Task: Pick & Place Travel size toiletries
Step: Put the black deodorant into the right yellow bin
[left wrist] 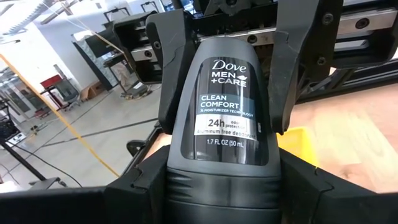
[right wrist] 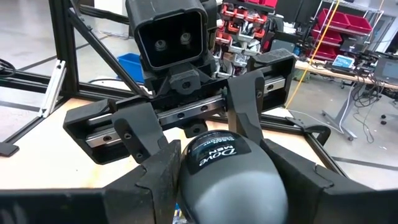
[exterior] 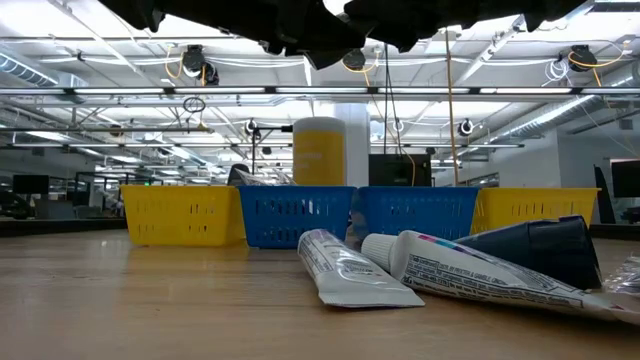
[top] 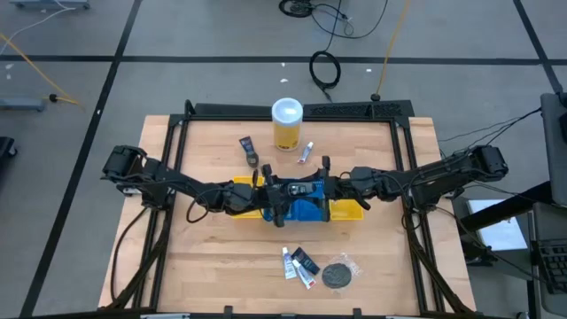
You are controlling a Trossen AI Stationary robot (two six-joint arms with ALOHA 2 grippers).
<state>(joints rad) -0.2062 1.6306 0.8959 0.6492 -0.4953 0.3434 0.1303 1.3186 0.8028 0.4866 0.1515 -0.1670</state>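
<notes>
A dark Dove deodorant bottle [left wrist: 226,106], one of the travel size toiletries, hangs level above the blue tray [top: 306,211] at mid table. My left gripper [left wrist: 224,183] and my right gripper [right wrist: 233,186] meet there, each shut on one end of it. Loose on the wood lie white tubes [top: 288,263], a dark tube [top: 306,260] and a wrapped black disc [top: 337,275] near the front edge. One more dark tube [top: 248,144] and a small white tube [top: 306,152] lie at the back. My left gripper pinches the bottle's wide cap end [left wrist: 217,177] between its two fingers. They come level from the table's left and lie along the bottle. The bottle is lifted clear of the trays. My right gripper pinches the bottle's rounded body end [right wrist: 230,174] between its two fingers [left wrist: 171,68], one on each narrow side. They come level from the table's right, along the bottle, facing the left gripper's fingers [right wrist: 144,140].
Yellow trays [top: 244,188] [top: 350,210] flank the blue one beneath the grippers. A tall yellow canister with a white lid [top: 287,124] stands behind them. A black frame [top: 177,133] runs along the table's edges. Bare wood lies at the front left.
</notes>
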